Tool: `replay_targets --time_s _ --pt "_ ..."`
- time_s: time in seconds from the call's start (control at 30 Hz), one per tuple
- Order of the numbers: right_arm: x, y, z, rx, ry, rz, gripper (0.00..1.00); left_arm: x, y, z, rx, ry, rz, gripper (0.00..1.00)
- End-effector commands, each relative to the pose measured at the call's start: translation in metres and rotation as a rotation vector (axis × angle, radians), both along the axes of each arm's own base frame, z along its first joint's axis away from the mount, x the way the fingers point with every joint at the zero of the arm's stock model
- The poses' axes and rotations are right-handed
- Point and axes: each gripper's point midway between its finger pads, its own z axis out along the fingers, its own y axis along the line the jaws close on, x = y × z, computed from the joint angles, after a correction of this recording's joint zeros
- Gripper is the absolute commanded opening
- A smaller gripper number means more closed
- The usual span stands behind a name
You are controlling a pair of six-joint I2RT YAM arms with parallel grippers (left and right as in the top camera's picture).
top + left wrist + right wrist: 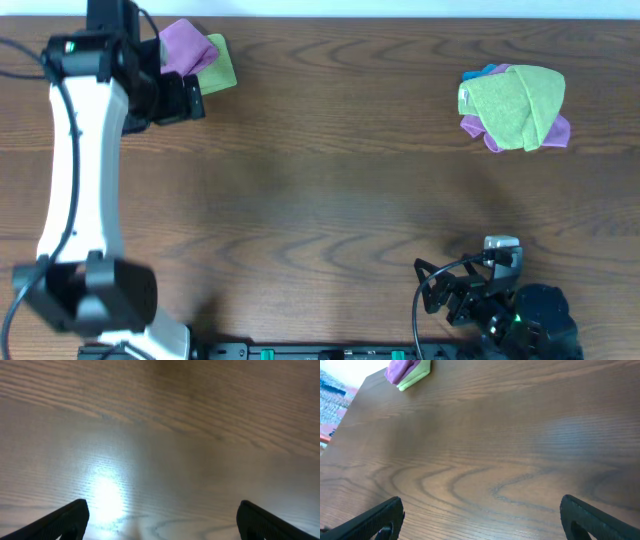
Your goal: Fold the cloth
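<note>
Left pincer (162, 505) and right pincer (481, 500) gape empty; grabbing the lilac-purple microfibre cloth (180, 45), upper left, could snag the lime-green towel (220, 68) touching it.

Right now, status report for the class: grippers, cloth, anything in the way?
Left gripper open, empty, above table. Right gripper open, empty. Cloth compact atop green towel, far-left corner. Mixed cloth pile far right, well apart.

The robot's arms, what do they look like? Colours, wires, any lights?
The left arm has a long white rounded shell between black joints, with thin black cables. The right arm is mostly black, with looping cables and a small green light. Both have dark, wedge-shaped fingers.
</note>
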Motion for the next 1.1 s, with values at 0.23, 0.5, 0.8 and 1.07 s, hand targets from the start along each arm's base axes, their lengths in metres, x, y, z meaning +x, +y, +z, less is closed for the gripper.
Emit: replay_targets --time_s 0.23,0.5,0.8,1.07 --pt "0.000 -0.001 0.000 0.011 0.002 -0.015 0.99 -0.056 -0.006 -0.006 0.015 -0.207 -0.017 0.95" --pt "0.000 -0.001 0.000 0.011 0.002 -0.015 0.99 -0.116 -0.009 -0.008 0.014 -0.406 0.010 0.95" --pt "0.000 -0.001 0.001 0.011 0.002 -0.015 0.99 -0.167 -0.005 -0.045 0.060 -0.545 0.030 0.95" --pt "0.000 -0.001 0.000 0.011 0.002 -0.015 0.99 -0.188 0.000 -0.096 0.095 -0.624 0.053 0.95"
